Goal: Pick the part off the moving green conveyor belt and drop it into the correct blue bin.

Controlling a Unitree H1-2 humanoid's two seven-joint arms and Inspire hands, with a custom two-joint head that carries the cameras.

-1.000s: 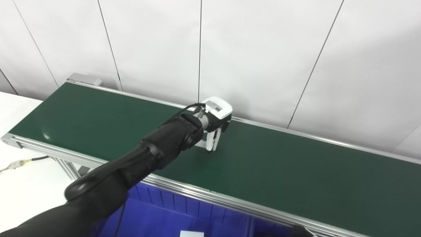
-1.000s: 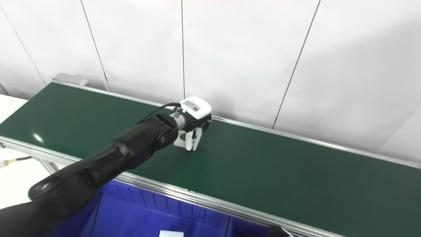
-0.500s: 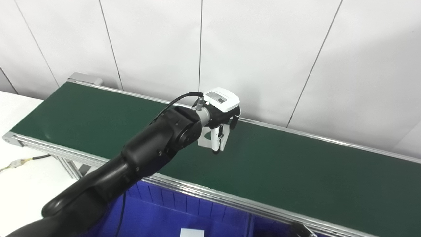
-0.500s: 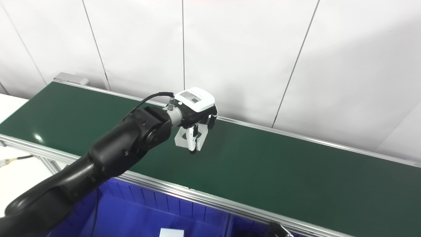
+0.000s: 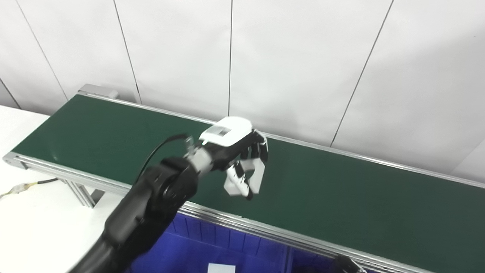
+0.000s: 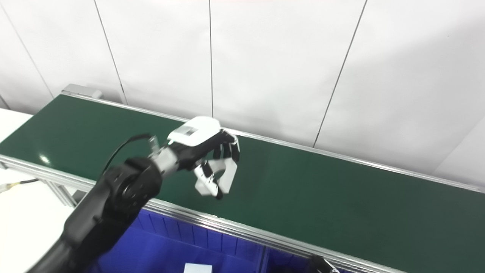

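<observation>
My left hand (image 5: 237,146), black with a white back, is shut on a white bracket-like part (image 5: 242,182) and holds it in the air above the near half of the green conveyor belt (image 5: 341,197). The part hangs below the fingers, tilted, close to the belt's near rail (image 5: 265,231). Below the rail lies a blue bin (image 5: 182,246). Only a dark tip of my right hand (image 5: 345,264) shows at the bottom edge, so its fingers are hidden.
A flat white piece (image 5: 221,268) lies in the blue bin. A divider wall (image 5: 288,259) separates it from a second blue bin to the right. A white table (image 5: 34,212) with a cable sits left, and a white panel wall stands behind the belt.
My left hand has lifted the part off the belt and drawn it back toward the near rail, with the arm pulling in toward me. The belt itself now carries nothing in view.
</observation>
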